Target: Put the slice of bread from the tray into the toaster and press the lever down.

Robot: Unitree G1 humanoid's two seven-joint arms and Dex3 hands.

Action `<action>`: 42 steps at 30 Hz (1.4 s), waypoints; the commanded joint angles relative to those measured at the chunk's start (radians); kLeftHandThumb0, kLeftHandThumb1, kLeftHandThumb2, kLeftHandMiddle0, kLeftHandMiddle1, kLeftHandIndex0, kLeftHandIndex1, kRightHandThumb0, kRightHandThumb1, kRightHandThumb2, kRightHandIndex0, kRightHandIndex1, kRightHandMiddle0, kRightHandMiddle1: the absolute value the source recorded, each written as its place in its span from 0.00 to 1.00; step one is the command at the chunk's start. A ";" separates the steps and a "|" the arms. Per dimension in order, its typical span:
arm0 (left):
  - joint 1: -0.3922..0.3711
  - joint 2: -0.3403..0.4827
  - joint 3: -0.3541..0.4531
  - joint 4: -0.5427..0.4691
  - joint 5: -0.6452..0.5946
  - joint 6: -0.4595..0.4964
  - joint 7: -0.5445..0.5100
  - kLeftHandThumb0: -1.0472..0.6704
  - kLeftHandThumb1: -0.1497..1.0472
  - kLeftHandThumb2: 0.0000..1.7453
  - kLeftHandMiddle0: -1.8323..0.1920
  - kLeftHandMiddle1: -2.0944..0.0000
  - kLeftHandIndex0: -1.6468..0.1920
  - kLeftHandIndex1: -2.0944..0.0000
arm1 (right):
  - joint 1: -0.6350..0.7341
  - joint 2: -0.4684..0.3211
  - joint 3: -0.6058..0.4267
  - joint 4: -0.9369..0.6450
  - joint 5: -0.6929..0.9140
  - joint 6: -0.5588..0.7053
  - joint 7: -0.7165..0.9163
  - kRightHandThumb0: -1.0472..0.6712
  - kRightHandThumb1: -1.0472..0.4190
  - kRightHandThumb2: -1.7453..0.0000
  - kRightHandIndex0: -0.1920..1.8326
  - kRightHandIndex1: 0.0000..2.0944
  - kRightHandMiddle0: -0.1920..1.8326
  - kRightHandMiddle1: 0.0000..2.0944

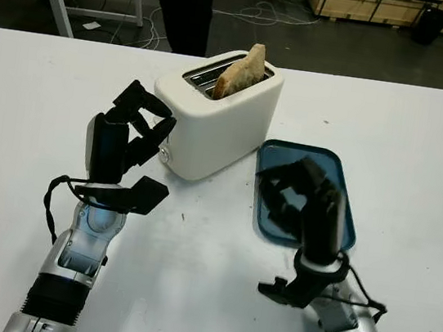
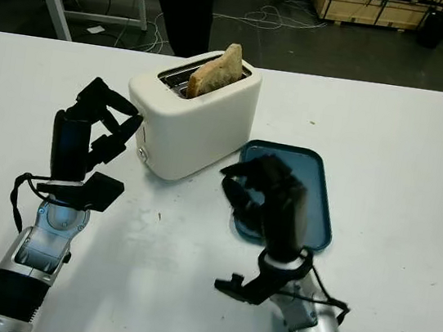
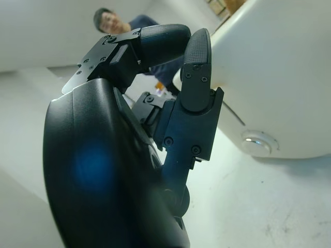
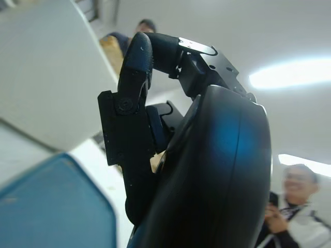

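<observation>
Lower right, my right hand [image 1: 296, 195], curled and empty, over the emptied blue tray [image 1: 340, 201]; centre left, my left hand [image 1: 131, 133], curled, beside the toaster [image 1: 216, 116] for its lever; bread [image 1: 241, 74] upright in slot.

One toaster [image 1: 215, 120], one bread slice [image 1: 240, 73] in it, one blue tray [image 1: 335, 192], two robot hands [image 1: 140, 126] [image 1: 296, 195]; perhaps two people [image 4: 296, 209] in wrist views.

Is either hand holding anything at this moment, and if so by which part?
Nothing is held. The left hand is beside the toaster, the right hand over the blue tray; both have curled fingers. The bread slice stands in the toaster slot.
</observation>
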 commanded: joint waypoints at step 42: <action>-0.186 0.476 -0.048 -0.017 0.059 0.172 -0.586 0.46 0.89 0.03 0.45 0.35 0.33 0.99 | -0.028 0.067 -0.024 -0.043 0.544 0.105 0.483 0.41 0.09 0.72 0.55 0.83 0.34 0.83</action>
